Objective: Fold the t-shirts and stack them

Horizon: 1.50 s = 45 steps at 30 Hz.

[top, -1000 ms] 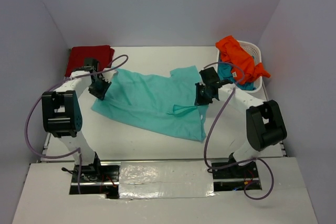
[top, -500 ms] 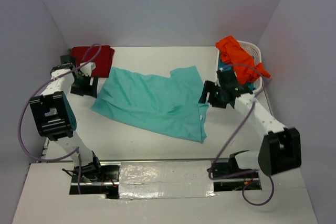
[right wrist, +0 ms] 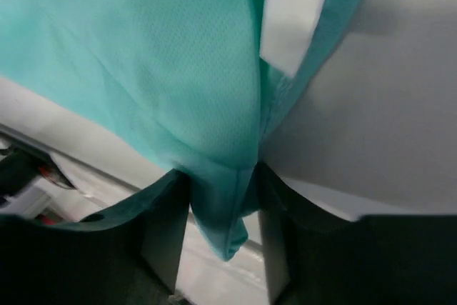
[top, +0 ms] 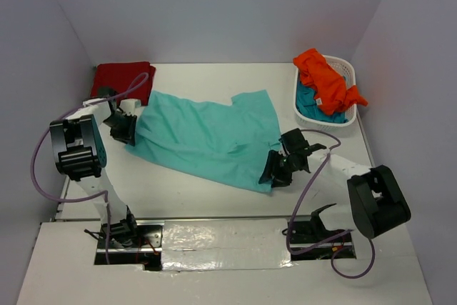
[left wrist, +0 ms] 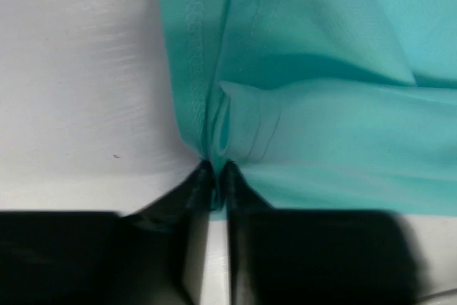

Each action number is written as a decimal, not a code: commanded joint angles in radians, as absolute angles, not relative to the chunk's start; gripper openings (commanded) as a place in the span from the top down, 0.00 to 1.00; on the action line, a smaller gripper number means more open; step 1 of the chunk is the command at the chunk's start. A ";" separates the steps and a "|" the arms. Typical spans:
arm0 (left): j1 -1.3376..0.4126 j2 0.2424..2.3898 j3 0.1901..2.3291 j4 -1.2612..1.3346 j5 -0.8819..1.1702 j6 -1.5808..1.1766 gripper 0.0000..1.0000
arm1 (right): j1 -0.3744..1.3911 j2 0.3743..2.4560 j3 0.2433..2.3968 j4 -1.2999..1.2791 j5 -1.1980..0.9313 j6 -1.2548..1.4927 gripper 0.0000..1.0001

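A mint-aqua t-shirt [top: 203,137] lies spread flat across the middle of the table. My left gripper [top: 125,130] is at its left edge. In the left wrist view the left gripper [left wrist: 216,169] is pinched shut on the shirt's hem [left wrist: 193,91]. My right gripper [top: 273,171] is at the near right corner. There the right gripper [right wrist: 223,176] is open, with the bunched corner [right wrist: 228,212] hanging between its fingers. A folded dark red t-shirt [top: 121,80] lies at the back left. An orange t-shirt [top: 325,80] and a teal-blue t-shirt [top: 310,105] sit in the basket.
The white mesh basket [top: 346,121] stands at the back right against the right wall. Bare white table [top: 193,191] runs between the mint shirt and the near edge. Grey walls close in the left, back and right sides.
Both grippers let go of the shirt's left and right sides and opened. The left one came round to the left hem and closed. The right one swung down to the near right corner.
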<state>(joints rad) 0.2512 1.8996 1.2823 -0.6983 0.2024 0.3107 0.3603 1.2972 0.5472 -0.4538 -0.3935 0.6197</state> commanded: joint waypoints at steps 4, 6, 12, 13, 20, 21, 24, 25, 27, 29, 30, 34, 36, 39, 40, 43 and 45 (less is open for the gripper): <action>0.259 1.901 1.186 -0.676 0.224 0.343 1.00 | 0.342 1.351 0.532 -0.331 -0.311 0.675 0.93; 0.285 1.858 1.160 -0.751 0.209 0.385 1.00 | 0.324 1.304 0.534 -0.374 -0.304 0.663 1.00; 0.341 1.597 1.022 -0.868 0.005 0.564 1.00 | 0.295 1.088 0.499 -0.581 -0.195 0.661 1.00; 0.341 1.559 1.002 -0.888 -0.012 0.580 1.00 | 0.293 1.083 0.492 -0.595 -0.213 0.666 1.00; 0.339 1.523 0.887 -0.968 -0.008 0.614 0.85 | 0.302 1.083 0.422 -0.603 -0.247 0.684 0.80; 0.337 1.517 0.873 -0.969 -0.008 0.615 0.79 | 0.302 1.080 0.411 -0.598 -0.261 0.689 0.70; 0.339 1.511 0.894 -1.002 0.006 0.600 0.62 | 0.302 1.089 0.425 -0.604 -0.269 0.696 0.44; 0.341 1.512 0.909 -1.018 0.005 0.601 0.53 | 0.299 1.088 0.440 -0.629 -0.265 0.689 0.39; 0.344 1.517 0.981 -1.083 -0.026 0.621 0.46 | 0.302 1.065 0.535 -0.696 -0.206 0.674 0.28; 0.366 1.528 1.137 -1.135 -0.025 0.624 0.35 | 0.302 1.057 0.712 -0.736 -0.111 0.605 0.20; 0.374 1.558 1.204 -1.146 -0.011 0.612 0.33 | 0.302 1.074 0.779 -0.758 -0.085 0.572 0.19; 0.387 1.664 1.527 -1.053 0.129 0.482 0.34 | 0.308 1.362 1.128 -0.730 -0.075 0.402 0.24; 0.387 1.741 1.557 -0.938 0.207 0.385 0.35 | 0.311 1.501 1.332 -0.736 -0.078 0.338 0.25; 0.385 1.885 1.637 -0.919 0.304 0.296 0.36 | 0.310 1.794 1.602 -0.745 -0.074 0.311 0.25; 0.385 1.917 1.656 -0.905 0.316 0.276 0.36 | 0.311 1.951 1.682 -0.761 -0.080 0.311 0.24; 0.385 1.996 1.664 -0.856 0.319 0.223 0.32 | 0.313 2.274 2.039 -0.868 -0.058 0.334 0.23; 0.385 2.022 1.658 -0.830 0.336 0.203 0.30 | 0.314 2.494 2.343 -0.975 -0.046 0.354 0.23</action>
